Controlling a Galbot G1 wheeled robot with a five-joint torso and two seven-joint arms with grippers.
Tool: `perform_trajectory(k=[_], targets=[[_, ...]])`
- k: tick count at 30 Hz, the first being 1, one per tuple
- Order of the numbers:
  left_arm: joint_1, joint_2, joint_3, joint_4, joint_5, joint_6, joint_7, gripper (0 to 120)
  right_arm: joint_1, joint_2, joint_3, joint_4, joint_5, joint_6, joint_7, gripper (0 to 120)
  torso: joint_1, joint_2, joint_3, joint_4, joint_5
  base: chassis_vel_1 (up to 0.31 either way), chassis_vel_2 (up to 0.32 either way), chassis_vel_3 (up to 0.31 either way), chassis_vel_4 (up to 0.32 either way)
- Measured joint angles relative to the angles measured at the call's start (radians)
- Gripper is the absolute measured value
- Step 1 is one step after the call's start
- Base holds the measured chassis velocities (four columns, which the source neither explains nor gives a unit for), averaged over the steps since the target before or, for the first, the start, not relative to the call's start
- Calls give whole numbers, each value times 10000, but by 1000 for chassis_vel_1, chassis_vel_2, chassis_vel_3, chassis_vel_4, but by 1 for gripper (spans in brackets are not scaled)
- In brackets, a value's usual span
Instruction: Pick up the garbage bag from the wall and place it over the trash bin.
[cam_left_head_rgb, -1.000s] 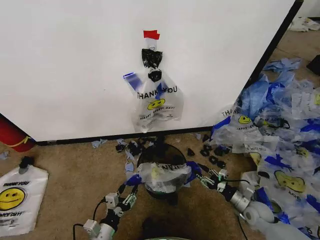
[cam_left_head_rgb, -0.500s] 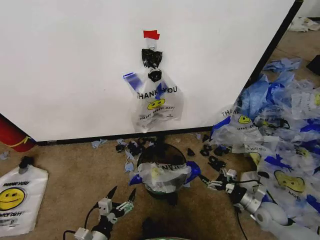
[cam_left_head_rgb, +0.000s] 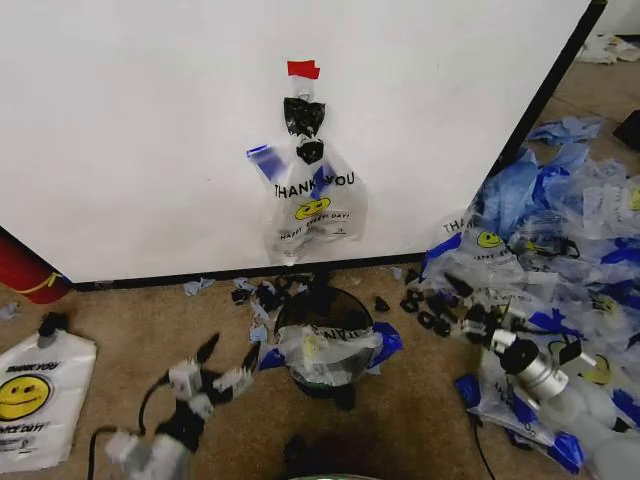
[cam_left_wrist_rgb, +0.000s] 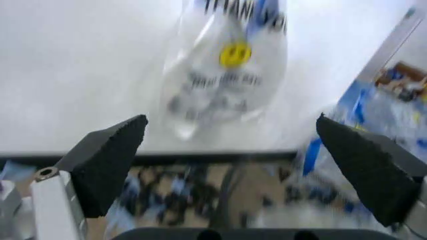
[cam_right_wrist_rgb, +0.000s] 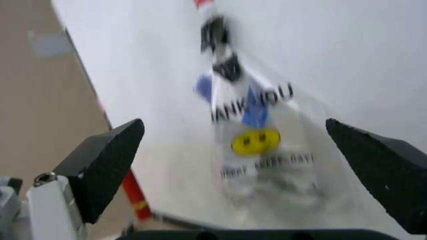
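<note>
A see-through garbage bag (cam_left_head_rgb: 313, 200) with "THANK YOU" print and a yellow smiley hangs on the white wall from black clips under red tape (cam_left_head_rgb: 303, 69). It also fills the left wrist view (cam_left_wrist_rgb: 230, 75) and the right wrist view (cam_right_wrist_rgb: 257, 140). Below it on the carpet stands the black mesh trash bin (cam_left_head_rgb: 322, 381), with another clear bag (cam_left_head_rgb: 325, 345) with blue handles draped over its rim. My left gripper (cam_left_head_rgb: 228, 352) is open to the bin's left, pointing at the wall (cam_left_wrist_rgb: 233, 165). My right gripper (cam_left_head_rgb: 464, 306) is open to the bin's right (cam_right_wrist_rgb: 243, 170).
A heap of blue-and-clear bags (cam_left_head_rgb: 560, 250) covers the floor on the right. A flat white smiley bag (cam_left_head_rgb: 35, 400) lies at the left, and a red cylinder (cam_left_head_rgb: 25, 270) stands by the wall. Black scraps (cam_left_head_rgb: 265, 295) litter the carpet behind the bin.
Both grippers have drawn away from the blue handles of the bag on the bin. The left one rose, the right one rose a little more.
</note>
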Motion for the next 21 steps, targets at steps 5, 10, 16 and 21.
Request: perform_trajectory(k=[5,10,16,21], targets=[[-1841,919,213,-232,-1444,739,264,100,-207,466,181,700,-170,91,624,100,0,0,1,-1,-3,0,0,0,0],[-4569,2300,896,-103,-4038,2674,1737,100,-1438,957,1150,1223,-865,495,1163,100,0,0,1,-9,10,0,0,0,0],[-9132,1761,4263,1193,-4971,4126,2594,100,-2544,1885,2169,1515,-1271,676,1175,100,0,0,0,-3,-7,0,0,0,0],[-11596,925,6296,1947,-5075,5257,2702,100,-3263,2437,2669,1676,-1417,806,1050,100,1,0,1,-9,-6,0,0,0,0]])
